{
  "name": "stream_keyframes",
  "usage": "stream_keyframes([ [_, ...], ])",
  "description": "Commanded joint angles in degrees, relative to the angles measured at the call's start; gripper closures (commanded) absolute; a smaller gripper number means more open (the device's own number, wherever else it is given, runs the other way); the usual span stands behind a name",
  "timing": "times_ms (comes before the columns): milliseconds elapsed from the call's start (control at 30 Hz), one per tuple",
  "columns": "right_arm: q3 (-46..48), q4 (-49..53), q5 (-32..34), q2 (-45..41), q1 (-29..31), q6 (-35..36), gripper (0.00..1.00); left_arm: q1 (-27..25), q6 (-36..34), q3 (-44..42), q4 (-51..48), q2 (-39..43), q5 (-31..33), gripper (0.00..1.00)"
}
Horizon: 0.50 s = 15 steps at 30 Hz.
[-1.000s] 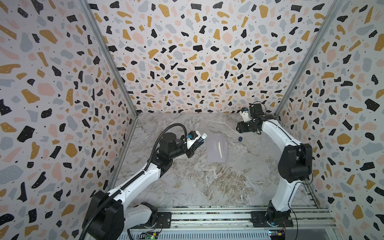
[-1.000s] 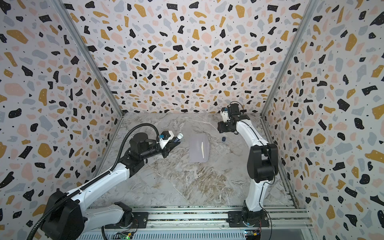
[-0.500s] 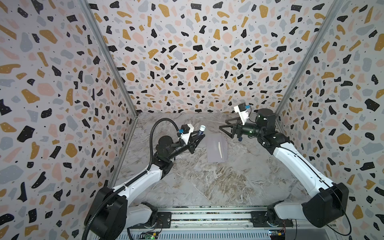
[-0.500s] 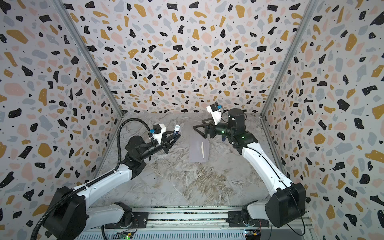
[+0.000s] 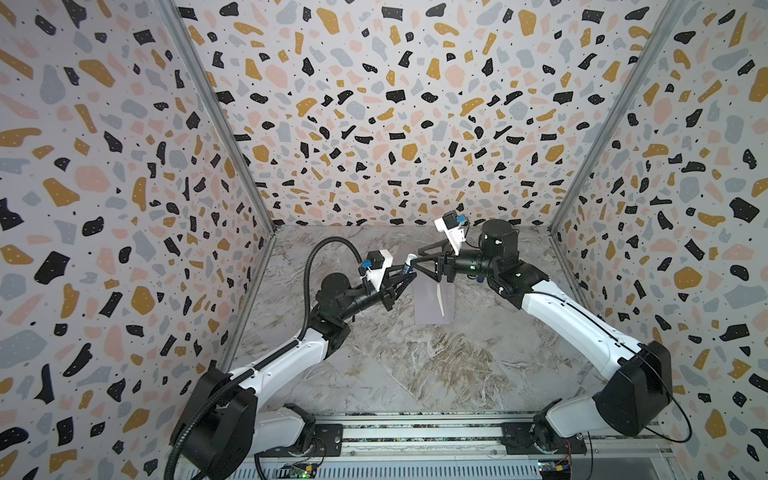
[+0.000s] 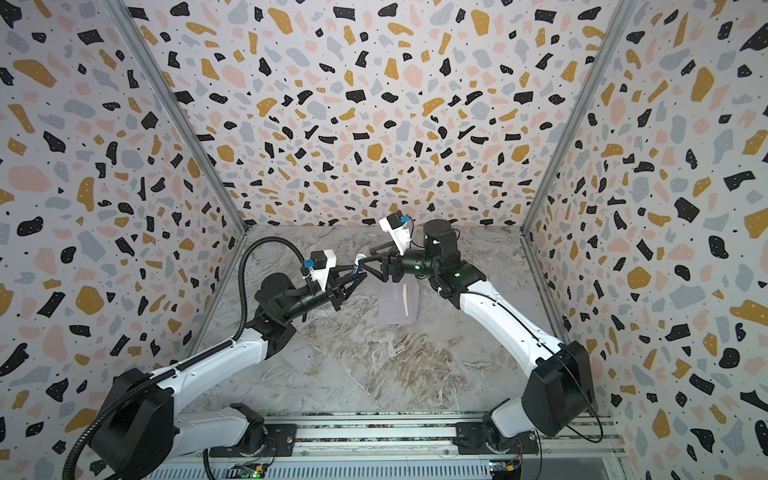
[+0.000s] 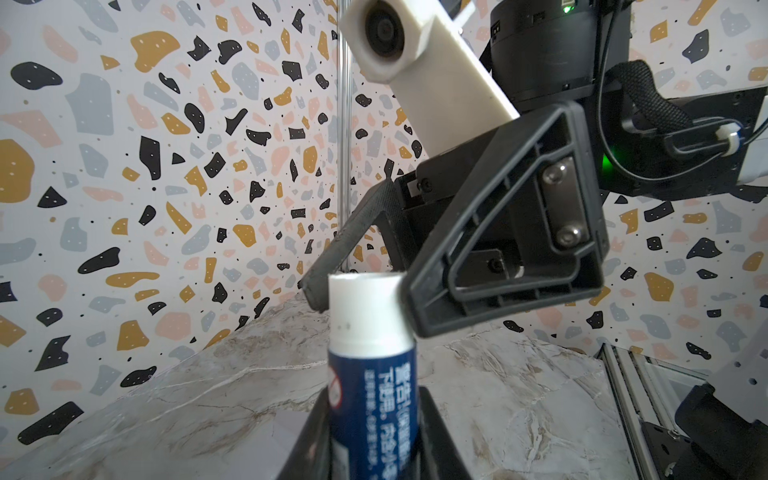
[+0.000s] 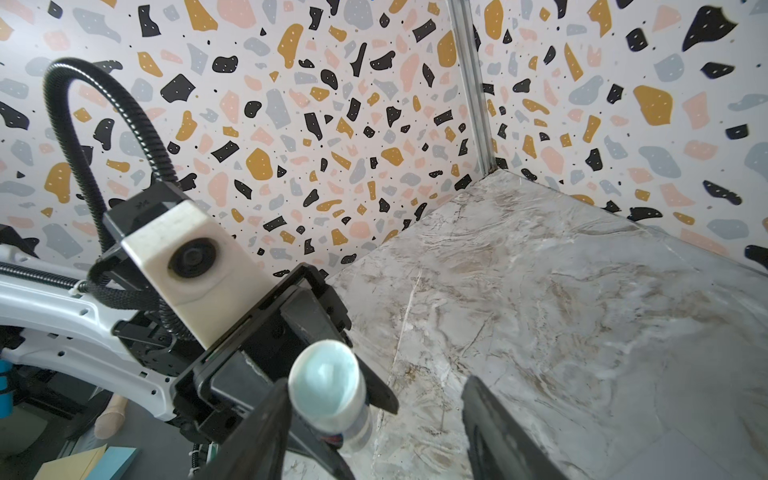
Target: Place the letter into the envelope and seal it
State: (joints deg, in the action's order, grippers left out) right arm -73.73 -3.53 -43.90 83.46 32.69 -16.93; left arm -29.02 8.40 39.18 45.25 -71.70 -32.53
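Near the middle of both top views, the left gripper (image 5: 406, 274) squeezes a blue glue stick (image 5: 410, 263). The right gripper (image 5: 417, 258) stands spread around its white top. Just below, the envelope (image 5: 428, 309) lies flat, a thin tan strip of the letter (image 5: 439, 298) showing.

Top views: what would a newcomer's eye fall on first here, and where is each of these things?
The two arms meet tip to tip over the middle of the table: the left gripper is shut on a blue-and-white glue stick, and the right gripper has its open jaws around the stick's top. Just beneath them a lavender-grey envelope lies flat on the marble table. Bold terrazzo-patterned walls enclose everything.
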Motion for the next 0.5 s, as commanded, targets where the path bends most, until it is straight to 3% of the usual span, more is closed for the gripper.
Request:
stream_keyframes([
  [0,-3.3,-1.8,-0.5,-0.2,1.1,-0.1,0.41,-0.3,0.3,1.0,3.6,0.4,-0.9,1.00],
  [133,-3.7,-2.2,-0.8,0.6,1.9,-0.2,0.50,-0.3,0.1,1.2,2.9,0.4,-1.2,1.00],
  [467,-4.8,-0.1,-1.7,1.6,2.9,2.0,0.85,-0.4,-0.4,1.4,1.5,0.5,-1.2,1.00],
])
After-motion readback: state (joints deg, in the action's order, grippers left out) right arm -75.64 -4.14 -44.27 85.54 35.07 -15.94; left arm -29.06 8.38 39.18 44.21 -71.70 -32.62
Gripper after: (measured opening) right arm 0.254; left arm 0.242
